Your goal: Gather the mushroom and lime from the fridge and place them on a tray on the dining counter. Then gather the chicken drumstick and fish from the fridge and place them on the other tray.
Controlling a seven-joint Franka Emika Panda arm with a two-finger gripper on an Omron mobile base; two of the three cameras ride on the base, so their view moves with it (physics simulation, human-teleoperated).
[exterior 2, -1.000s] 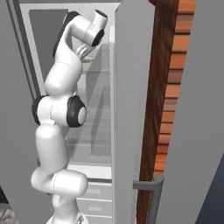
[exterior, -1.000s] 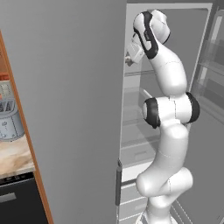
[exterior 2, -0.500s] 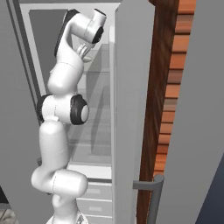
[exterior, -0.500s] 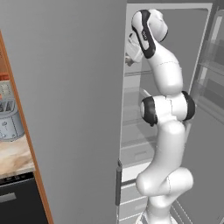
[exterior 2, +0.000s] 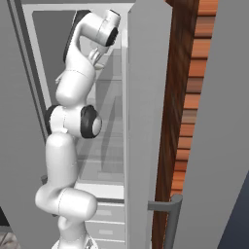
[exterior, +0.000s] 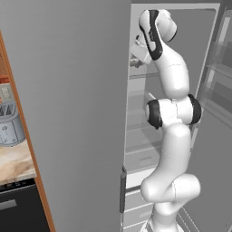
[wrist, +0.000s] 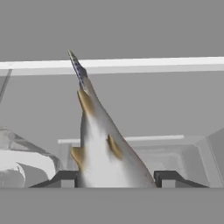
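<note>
Hand view: smooth grey tapered fish [wrist: 103,148] with tan fins between end effector [wrist: 113,178] tips.

Glossy white rounded arm [exterior: 174,77], bulbous links, dark grey rings at elbow and wrist joints. Gripper [wrist: 117,179]: two small dark grey finger tips [wrist: 65,178], blocky, lighter faces.

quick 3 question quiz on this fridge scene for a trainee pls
1. True or false: the fridge door stands open.
2. What lies between the end effector fingertips in the hand view? A lime; B fish; C mushroom.
3. Fill in: the arm reaches toward the ____ shelves of the fridge.

Key: 1 true; 2 B; 3 upper.
</note>
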